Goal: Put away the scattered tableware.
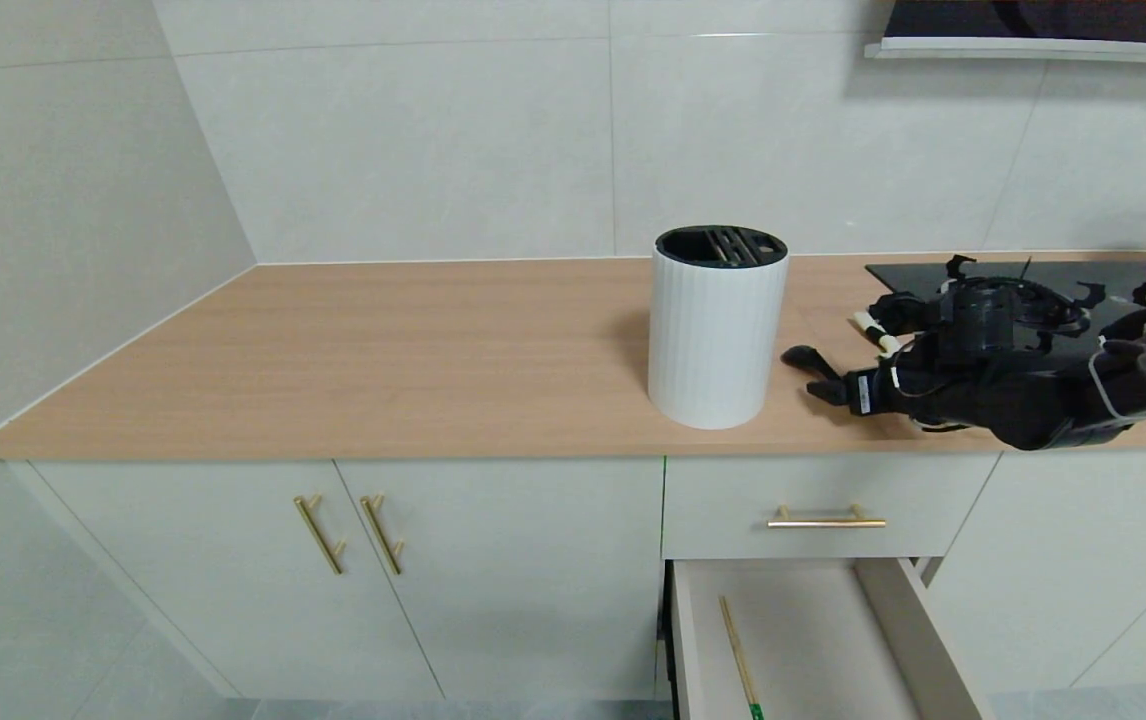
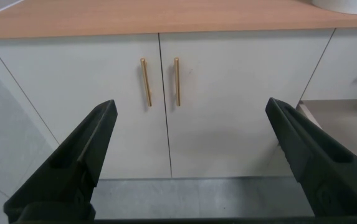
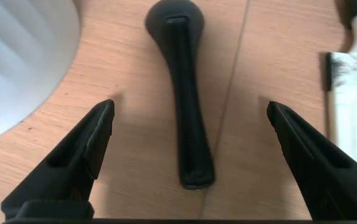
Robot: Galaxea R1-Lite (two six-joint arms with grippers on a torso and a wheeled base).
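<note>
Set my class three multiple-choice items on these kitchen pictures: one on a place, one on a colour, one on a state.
1. Where does the black handle lie?
A on the floor
B on the counter, beside the holder
C inside the holder

2. The holder's wall is
A white
B red
C blue

3. The right gripper is
A open, a finger on either side of the handle
B shut on the handle
C shut on the holder

Answers:
1 B: the handle lies flat on the wood next to the holder.
2 A: the ribbed wall is white under a black top.
3 A: both fingers stand well apart from the handle.
</note>
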